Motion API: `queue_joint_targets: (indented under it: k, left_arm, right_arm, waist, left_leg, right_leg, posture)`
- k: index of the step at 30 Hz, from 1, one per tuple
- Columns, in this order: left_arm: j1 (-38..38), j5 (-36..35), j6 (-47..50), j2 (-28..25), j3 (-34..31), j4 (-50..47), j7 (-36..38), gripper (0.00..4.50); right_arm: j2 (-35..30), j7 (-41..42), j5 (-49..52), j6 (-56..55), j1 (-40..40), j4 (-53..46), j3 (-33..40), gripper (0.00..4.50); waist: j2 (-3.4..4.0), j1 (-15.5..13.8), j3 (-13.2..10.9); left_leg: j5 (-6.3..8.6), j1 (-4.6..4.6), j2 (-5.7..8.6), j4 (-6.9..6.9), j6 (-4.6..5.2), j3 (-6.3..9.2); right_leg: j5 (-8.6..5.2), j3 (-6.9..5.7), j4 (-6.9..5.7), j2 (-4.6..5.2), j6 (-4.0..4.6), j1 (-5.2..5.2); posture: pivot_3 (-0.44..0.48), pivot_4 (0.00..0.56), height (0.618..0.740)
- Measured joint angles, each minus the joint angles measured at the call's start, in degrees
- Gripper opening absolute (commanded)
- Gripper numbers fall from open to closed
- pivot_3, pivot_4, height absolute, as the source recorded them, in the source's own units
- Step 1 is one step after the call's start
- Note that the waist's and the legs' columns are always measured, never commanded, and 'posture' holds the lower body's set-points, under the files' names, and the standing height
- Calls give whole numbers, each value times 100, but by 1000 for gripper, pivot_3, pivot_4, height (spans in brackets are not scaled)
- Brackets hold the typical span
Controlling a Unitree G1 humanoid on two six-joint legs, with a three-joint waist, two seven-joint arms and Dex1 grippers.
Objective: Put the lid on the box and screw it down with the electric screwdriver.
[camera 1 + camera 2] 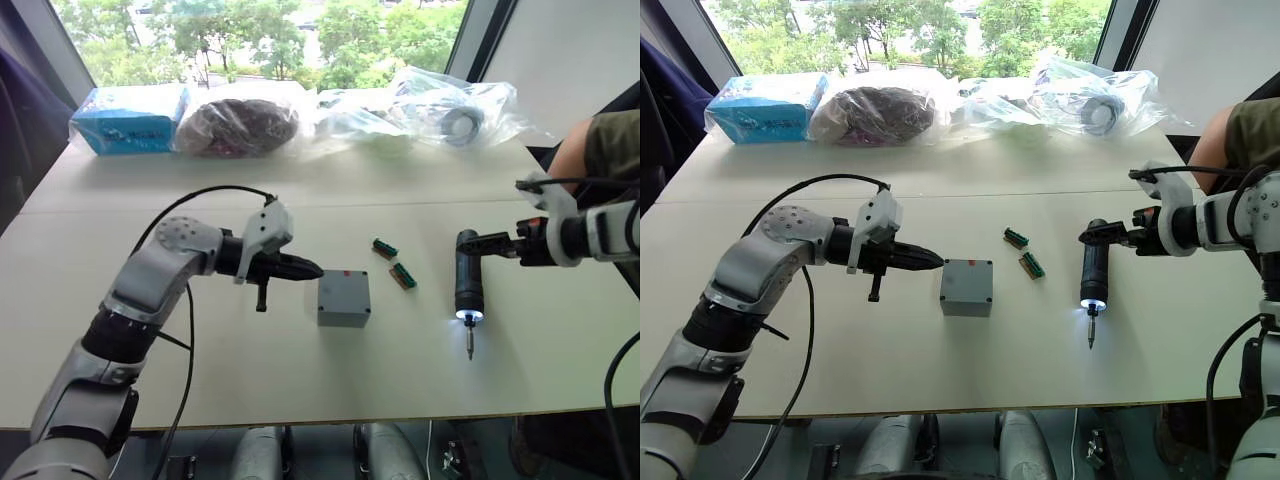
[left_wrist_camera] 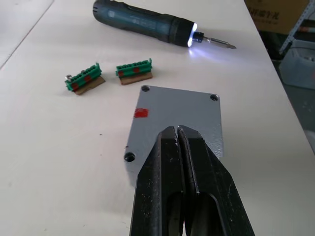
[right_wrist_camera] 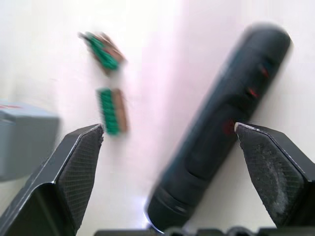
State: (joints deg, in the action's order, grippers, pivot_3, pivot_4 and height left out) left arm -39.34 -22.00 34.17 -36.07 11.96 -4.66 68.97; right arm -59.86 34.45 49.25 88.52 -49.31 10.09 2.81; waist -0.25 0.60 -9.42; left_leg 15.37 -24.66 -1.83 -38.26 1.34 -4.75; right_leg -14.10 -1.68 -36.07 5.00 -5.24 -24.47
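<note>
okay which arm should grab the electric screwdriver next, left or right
Right. The right gripper is open with the electric screwdriver lying between its fingers on the table. The left gripper is shut, over by the box with the lid on it.

- Box (image 1: 343, 298), centre frame: plain grey w/ lid on, small red mark on top nr one edge.
- Electric screwdriver (image 1: 468, 284), right of centre: black body, red accents on the side in right wrist view, white-blue glow at tip, silver bit.
- Two small pieces (image 1: 395, 264) btwn box & driver: green tops w/ red dots, brown bases.
- Left gripper (image 1: 308, 268): black fingers, white housing behind, silver-grey arm.
- Right gripper (image 3: 167, 135): black fingers, textured pads.
- Table (image 1: 300, 210): pale cream, no pattern.
- Packet (image 1: 130, 119), upper left: bright blue.
- Bag (image 1: 240, 126) next to it: clear plastic over dark brown-maroon contents.
- Sleeve (image 1: 612, 140), right edge: olive green.
</note>
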Motion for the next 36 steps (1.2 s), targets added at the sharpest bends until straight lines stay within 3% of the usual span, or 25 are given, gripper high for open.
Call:
queue_joint_targets:
  k: [3,6,8,10,14,20,27,36]
  left_arm:
    - [-44,8,-3,-3,-110,207,-66,0]
    - [31,108,-135,-53,-146,360,-154,0]
    - [195,501,-416,-163,33,570,-259,0]
    - [339,746,-588,-148,232,729,-295,0]
    - [417,921,-734,110,529,841,-286,0]
    - [257,1137,-962,491,908,905,-206,0]
    - [-58,1453,-1231,742,1088,1351,-101,0]
    - [-475,1826,-1777,1031,1068,2194,-160,0]
  right_arm:
    - [-33,394,43,-501,325,-799,95,4477]
    - [-187,912,-118,-1455,1333,-2173,1,4477]
    - [-318,1275,-535,-2324,2136,-3194,-516,4477]
    - [-340,1442,-878,-2836,2563,-3568,-927,4477]
    - [-115,1497,-1428,-3443,2906,-3684,-1325,4477]
    - [724,1347,-1631,-3501,2907,-3529,-1634,4477]
    - [1109,1313,-1614,-3143,2818,-3523,-1608,4477]
    - [1530,1257,-899,-2366,2823,-3963,-1338,4477]
  waist:
    - [0,-18,0]
    - [-2,-46,0]
    - [-2,-41,0]
    - [-3,-32,0]
    - [-8,-63,-2]
    - [-9,-127,-1]
    - [-9,-142,-1]
    - [-9,-131,-1]
  left_leg:
    - [0,0,0,0,-1,3]
    - [-1,-1,1,0,-1,2]
    - [-2,1,2,-3,-4,2]
    - [-10,1,2,-7,-17,0]
    - [-15,1,2,-23,-27,2]
    - [-14,-2,0,-46,-24,6]
    - [-6,-13,1,-74,-11,11]
    - [-2,-16,1,-77,-4,16]
  right_leg:
    - [0,-3,0,1,-1,1]
    - [-3,-2,0,2,-6,2]
    - [-4,-2,-4,2,-7,2]
    - [-3,-1,-6,3,-8,3]
    - [-3,-1,-7,4,-6,10]
    - [-3,-2,-15,0,-6,14]
    - [-4,-5,-15,2,-4,22]
    - [-2,-9,-18,1,-6,20]
  posture:
    - [0,150,740]
    - [0,150,740]
    - [0,150,740]
    - [0,150,740]
    - [0,150,740]
    - [0,150,740]
    - [0,150,740]
    - [0,150,740]
